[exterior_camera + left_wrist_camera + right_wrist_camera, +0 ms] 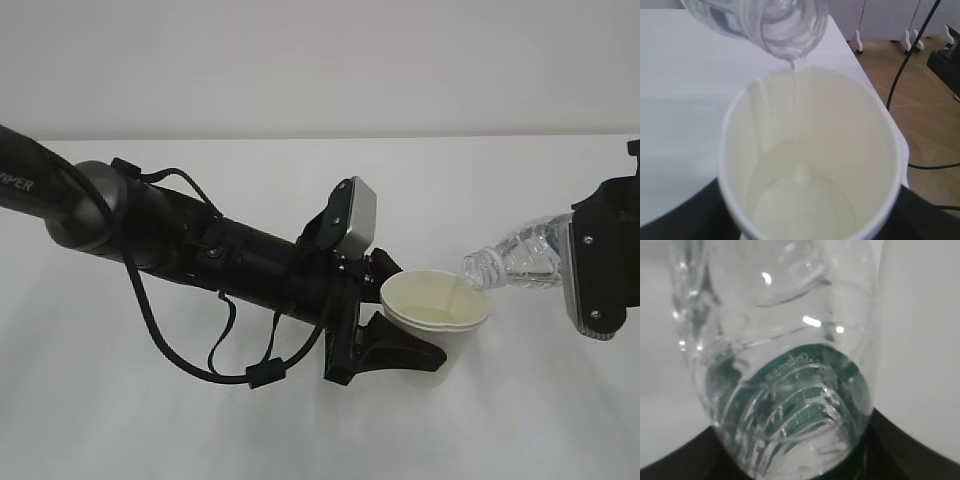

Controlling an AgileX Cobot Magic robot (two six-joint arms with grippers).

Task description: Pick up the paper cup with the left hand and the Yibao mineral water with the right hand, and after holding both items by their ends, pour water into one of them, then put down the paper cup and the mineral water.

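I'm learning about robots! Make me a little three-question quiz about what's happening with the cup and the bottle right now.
1. True or false: the mineral water bottle stands upright on the table.
2. Which holds the paper cup? A) the left gripper B) the right gripper C) nothing
3. Fill in: a thin stream of ____ runs from the bottle's mouth into the cup.

Key:
1. False; it is tipped, mouth over the cup's rim.
2. A.
3. Water; a little has pooled at the bottom.
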